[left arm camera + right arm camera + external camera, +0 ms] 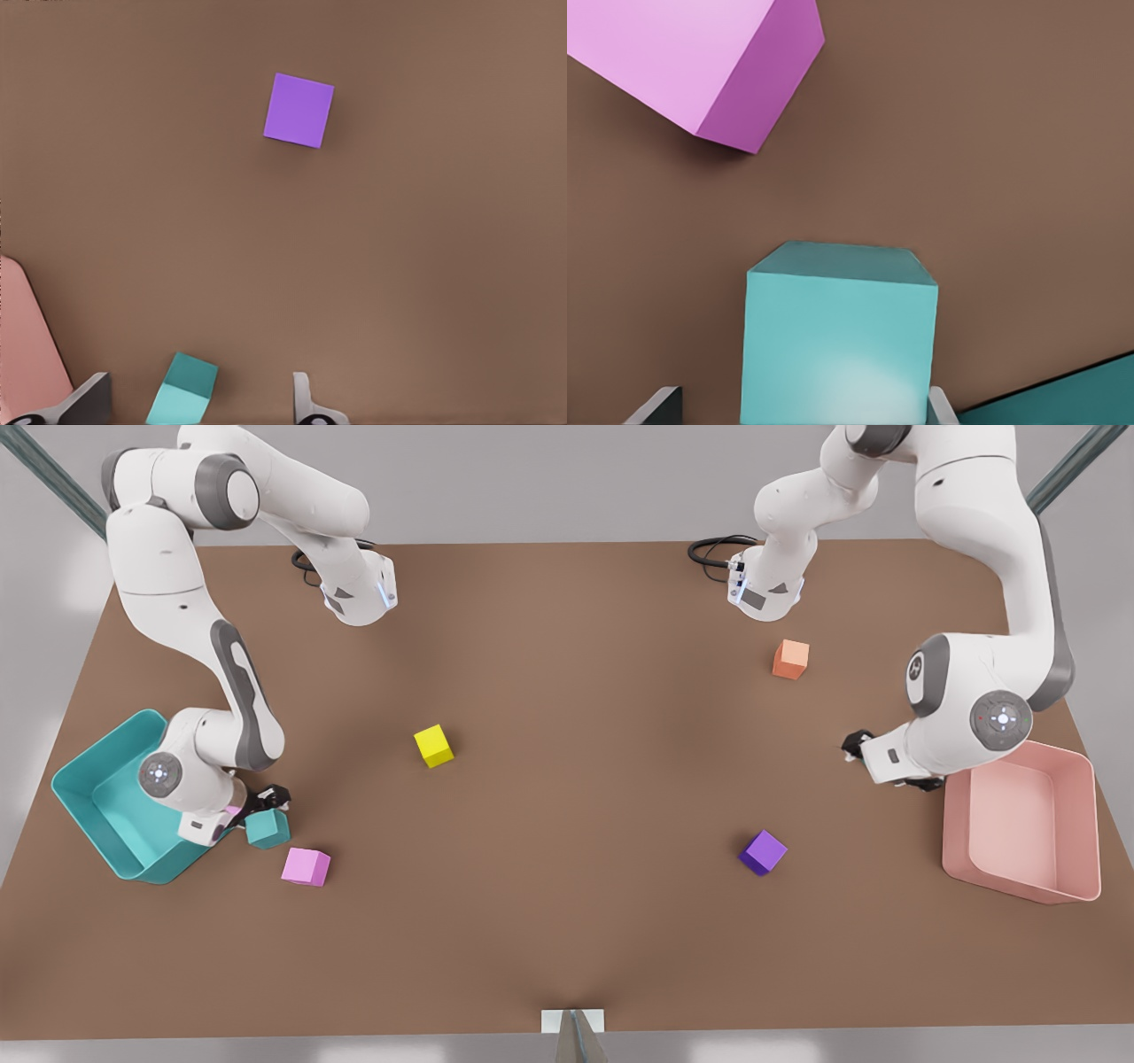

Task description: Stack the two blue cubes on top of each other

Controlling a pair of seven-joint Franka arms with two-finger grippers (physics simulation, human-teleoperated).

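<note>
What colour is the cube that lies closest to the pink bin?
Purple. The cube sits toward the front view's right, near the pink bin; the left wrist view shows it best.

Your front view looks steeply down from high over the whole table [567, 957]; your left wrist view faces down, sharing the purple cube [299, 111]; your right wrist view sits close, sharing the pink cube [700, 62].

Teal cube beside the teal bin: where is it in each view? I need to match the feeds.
Front view: teal cube at lower left, beside the teal bin, at the right tool.
Right wrist view: the large cube between that tool's open fingers.
Left wrist view: faces elsewhere, toward the second teal cube and the purple cube.
Shared landmark: the pink cube beside it.
</note>
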